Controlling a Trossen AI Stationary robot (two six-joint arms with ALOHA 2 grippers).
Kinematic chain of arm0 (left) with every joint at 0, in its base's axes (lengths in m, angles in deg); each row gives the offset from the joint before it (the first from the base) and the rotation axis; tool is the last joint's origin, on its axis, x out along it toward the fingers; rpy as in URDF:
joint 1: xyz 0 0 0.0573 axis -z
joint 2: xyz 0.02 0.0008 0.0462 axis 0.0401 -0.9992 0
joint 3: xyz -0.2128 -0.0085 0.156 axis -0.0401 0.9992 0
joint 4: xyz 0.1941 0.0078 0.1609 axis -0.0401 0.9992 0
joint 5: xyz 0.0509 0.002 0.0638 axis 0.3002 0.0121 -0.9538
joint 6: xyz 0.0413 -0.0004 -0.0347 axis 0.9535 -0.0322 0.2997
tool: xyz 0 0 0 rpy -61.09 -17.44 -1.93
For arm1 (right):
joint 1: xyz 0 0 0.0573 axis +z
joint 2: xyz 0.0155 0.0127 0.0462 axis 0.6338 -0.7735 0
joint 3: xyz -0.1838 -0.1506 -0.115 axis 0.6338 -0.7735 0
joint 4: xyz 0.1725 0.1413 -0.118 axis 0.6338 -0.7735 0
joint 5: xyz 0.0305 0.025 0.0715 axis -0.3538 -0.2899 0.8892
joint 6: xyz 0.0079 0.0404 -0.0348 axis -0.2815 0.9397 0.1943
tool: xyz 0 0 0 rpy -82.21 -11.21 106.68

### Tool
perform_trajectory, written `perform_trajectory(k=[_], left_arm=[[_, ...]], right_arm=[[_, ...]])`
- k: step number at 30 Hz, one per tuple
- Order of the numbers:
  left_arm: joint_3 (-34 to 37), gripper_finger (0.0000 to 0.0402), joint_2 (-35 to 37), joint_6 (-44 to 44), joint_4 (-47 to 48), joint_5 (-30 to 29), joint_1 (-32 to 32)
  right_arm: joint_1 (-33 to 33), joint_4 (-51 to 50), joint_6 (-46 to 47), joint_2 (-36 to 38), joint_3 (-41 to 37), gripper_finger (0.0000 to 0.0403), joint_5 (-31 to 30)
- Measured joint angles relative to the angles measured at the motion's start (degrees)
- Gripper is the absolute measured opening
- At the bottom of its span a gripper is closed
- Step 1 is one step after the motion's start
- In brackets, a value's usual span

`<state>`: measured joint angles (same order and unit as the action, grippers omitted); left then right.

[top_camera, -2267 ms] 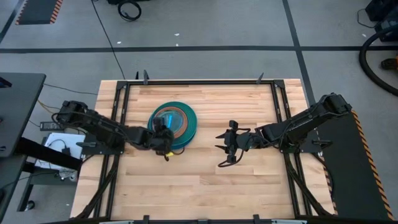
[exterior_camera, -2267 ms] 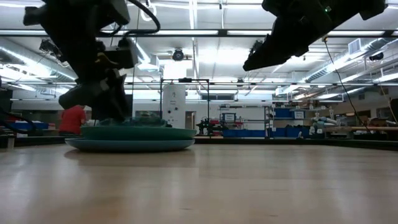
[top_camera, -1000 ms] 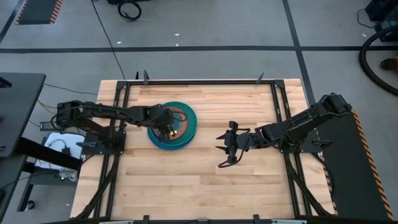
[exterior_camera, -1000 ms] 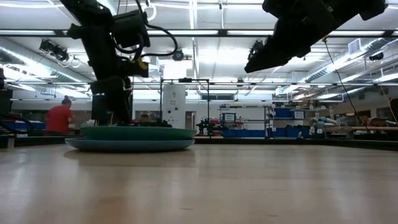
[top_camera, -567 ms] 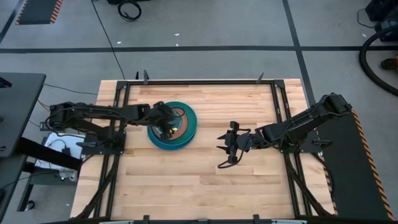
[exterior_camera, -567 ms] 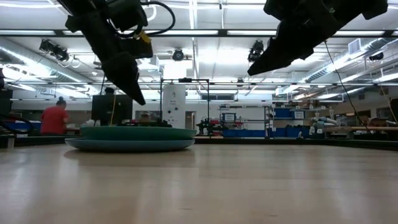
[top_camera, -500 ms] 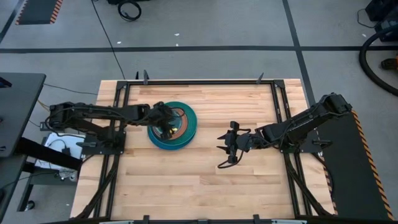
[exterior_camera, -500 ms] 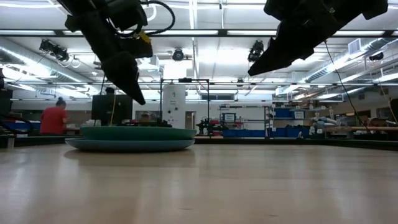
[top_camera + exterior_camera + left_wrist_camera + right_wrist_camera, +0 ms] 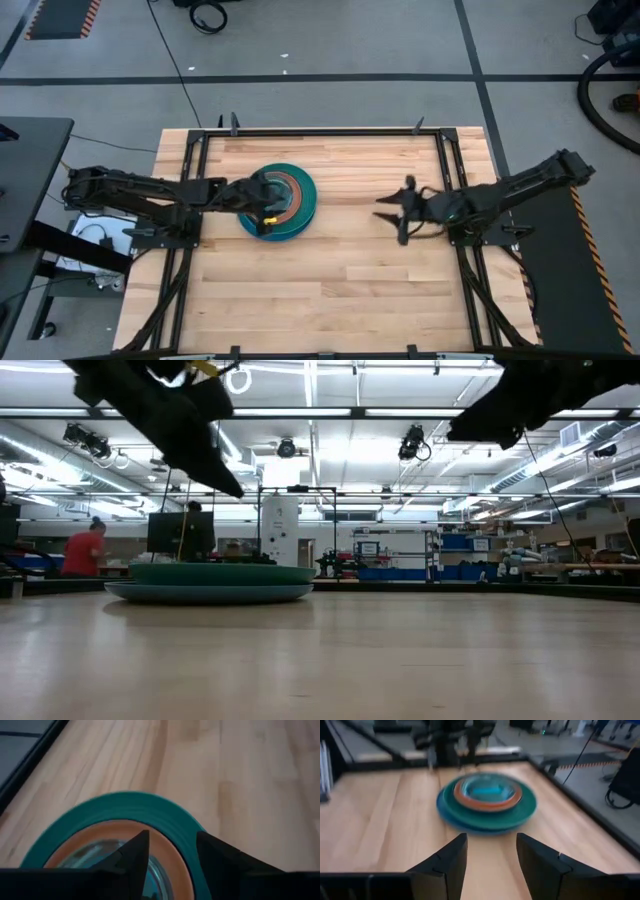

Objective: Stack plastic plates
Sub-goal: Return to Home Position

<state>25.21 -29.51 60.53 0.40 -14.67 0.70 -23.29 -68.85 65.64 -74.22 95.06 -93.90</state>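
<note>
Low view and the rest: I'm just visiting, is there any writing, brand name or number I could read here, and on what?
None can be read.
Stack of round plastic plates, teal outside, brown and cyan inside: no print shows.
Light wooden table: no marking.
Shelves with blue bins in the far room: any labels too small to read.
Orange-and-black striped floor mat: stripes only, no words.

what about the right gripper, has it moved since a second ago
Yes. In the high view the right gripper has drawn back toward the right edge of the table, farther from the plate stack.
</note>
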Motion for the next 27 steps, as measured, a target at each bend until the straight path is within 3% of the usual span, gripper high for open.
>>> perform_trajectory(k=[8,14,21,27], left_arm=[[5.21,0.0171,16.6,-1.64,-1.78,0.05,2.89],[13.77,0.0171,28.75,-1.89,-11.95,0.08,4.33],[25.27,0.0171,38.07,-5.03,-27.87,1.95,4.53],[30.33,0.0161,46.49,-5.22,-30.08,1.95,5.67]], right_arm=[[-8.67,-4.09,-0.32,17.56,-1.39,0.0165,10.59],[-15.3,-1.53,1.27,26.89,-4.96,0.0146,22.04],[-23.36,11.1,8.63,32.73,-16.71,0.013,28.79],[-31.47,12.24,13.09,37.72,-20.6,0.012,29.93]])
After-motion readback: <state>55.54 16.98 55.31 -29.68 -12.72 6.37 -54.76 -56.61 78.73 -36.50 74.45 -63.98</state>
